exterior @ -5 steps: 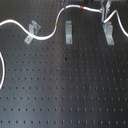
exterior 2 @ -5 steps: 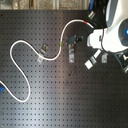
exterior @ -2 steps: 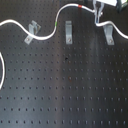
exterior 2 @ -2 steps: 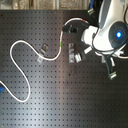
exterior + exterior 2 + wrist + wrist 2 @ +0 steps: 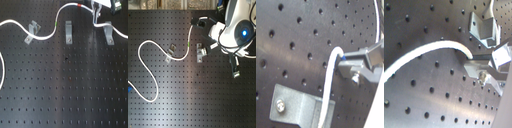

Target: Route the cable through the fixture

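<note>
The black perforated tabletop point(image 5: 65, 95) fills both exterior views, its grid of holes bare across most of the lower half of each. The white arm point(image 5: 239, 31) occupies the upper right of the second exterior view, a blue light glowing on its body, with dark hoses looping down along its right side. The cable point(image 5: 47, 36) runs across the top of the first exterior view: from the left edge it curves over the left clip point(image 5: 31, 33), dips, then climbs past a green band point(image 5: 56, 24) and a red band point(image 5: 80, 6) toward the upper right corner, where it drops in a short loop and trails off the right edge. In the second exterior view the cable point(image 5: 150, 75) makes a big loop at left centre, ending near a small blue piece point(image 5: 130, 90) at the left edge. Three metal clips stand in a row in the first exterior view; the middle clip point(image 5: 67, 32) sits just right of the green band, the right clip point(image 5: 108, 35) below the gripper point(image 5: 102, 7). In both wrist views the gripper point(image 5: 346, 62) is clamped on the cable point(image 5: 429, 50) partway along, the white cord arching out from between the metal fingers point(image 5: 491, 60), with a clip point(image 5: 298, 107) close by on the board.
</note>
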Robot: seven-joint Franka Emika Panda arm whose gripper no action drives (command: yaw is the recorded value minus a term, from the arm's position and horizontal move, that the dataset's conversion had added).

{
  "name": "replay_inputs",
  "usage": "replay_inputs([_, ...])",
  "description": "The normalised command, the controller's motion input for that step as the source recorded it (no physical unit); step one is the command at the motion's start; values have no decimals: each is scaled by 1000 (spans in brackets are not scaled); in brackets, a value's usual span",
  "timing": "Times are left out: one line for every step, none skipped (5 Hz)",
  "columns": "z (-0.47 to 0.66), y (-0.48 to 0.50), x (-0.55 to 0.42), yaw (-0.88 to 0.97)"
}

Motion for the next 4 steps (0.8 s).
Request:
replay_inputs([134,68,-133,29])
replay_inputs([297,38,-63,11])
replay_inputs([295,36,-58,6])
replay_inputs([329,41,-66,0])
